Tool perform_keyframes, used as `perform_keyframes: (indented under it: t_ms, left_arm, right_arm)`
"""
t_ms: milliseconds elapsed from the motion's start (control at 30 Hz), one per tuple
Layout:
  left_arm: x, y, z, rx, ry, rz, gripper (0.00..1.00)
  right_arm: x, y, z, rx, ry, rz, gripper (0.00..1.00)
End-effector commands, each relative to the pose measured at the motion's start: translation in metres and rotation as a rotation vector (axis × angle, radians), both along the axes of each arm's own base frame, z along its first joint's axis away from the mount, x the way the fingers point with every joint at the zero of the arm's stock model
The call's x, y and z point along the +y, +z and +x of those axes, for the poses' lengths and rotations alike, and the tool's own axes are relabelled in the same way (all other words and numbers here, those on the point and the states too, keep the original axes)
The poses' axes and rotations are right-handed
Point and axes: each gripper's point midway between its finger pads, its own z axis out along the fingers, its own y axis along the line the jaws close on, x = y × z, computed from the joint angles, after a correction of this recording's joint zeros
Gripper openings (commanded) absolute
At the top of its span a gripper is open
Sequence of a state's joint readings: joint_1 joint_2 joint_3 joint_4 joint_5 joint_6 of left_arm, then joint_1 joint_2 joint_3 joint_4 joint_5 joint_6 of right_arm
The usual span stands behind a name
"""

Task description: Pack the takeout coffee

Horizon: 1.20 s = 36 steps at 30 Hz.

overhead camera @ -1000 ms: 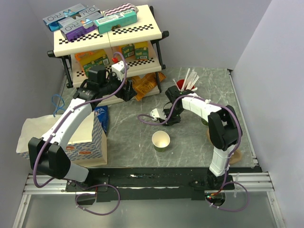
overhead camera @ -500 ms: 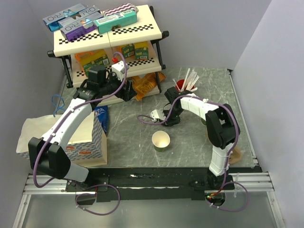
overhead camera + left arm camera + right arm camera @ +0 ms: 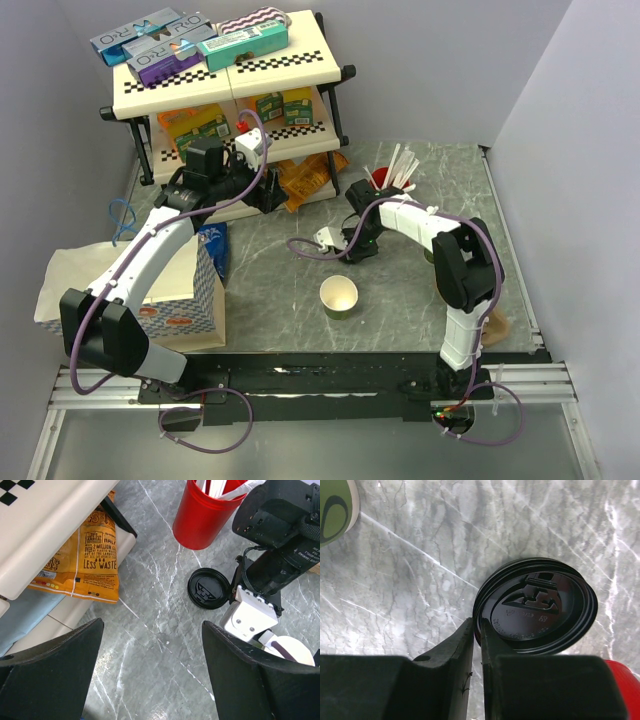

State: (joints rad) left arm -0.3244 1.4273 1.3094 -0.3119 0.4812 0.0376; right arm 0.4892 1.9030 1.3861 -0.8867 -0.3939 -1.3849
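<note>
Black fingers of the right gripper (image 3: 476, 627) pinch the rim of the black lid (image 3: 540, 607), lying on the marble table (image 3: 420, 555) beside the red cup (image 3: 205, 515). The green cup (image 3: 339, 297) stands nearby, uncovered. The left gripper (image 3: 152, 625) hangs wide open near the shelf (image 3: 305, 50).

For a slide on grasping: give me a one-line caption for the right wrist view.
Right gripper pinching the rim of the black lid on the marble table.

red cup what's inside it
In the red cup stand white sticks, poking above its rim. How deep they go and whatever else lies at the bottom is hidden by the cup's wall.
</note>
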Motion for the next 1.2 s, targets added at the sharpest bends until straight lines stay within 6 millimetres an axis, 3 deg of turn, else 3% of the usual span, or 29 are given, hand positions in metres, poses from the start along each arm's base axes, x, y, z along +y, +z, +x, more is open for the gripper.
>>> perform_keyframes:
  t_ms: [0, 400, 667, 733, 1167]
  left_arm:
    - [-0.005, 0.017, 0.004, -0.056, -0.016, -0.019, 0.86]
    - [-0.005, 0.014, 0.003, -0.05, -0.022, -0.019, 0.86]
    - [-0.006, 0.014, 0.002, -0.047, -0.026, -0.024, 0.86]
    - [-0.006, 0.014, 0.001, -0.047, -0.028, -0.024, 0.86]
    - [-0.006, 0.014, 0.003, -0.046, -0.028, -0.019, 0.86]
  right_arm:
    - [0.009, 0.012, 0.004, -0.003, 0.015, 0.025, 0.17]
    - [0.011, 0.019, 0.004, 0.029, -0.016, 0.032, 0.11]
    - [0.014, 0.024, 0.003, 0.123, -0.087, 0.056, 0.17]
    - [0.015, 0.027, 0.006, 0.072, -0.071, 0.077, 0.27]
    - [0.011, 0.014, 0.006, 0.067, -0.033, 0.03, 0.28]
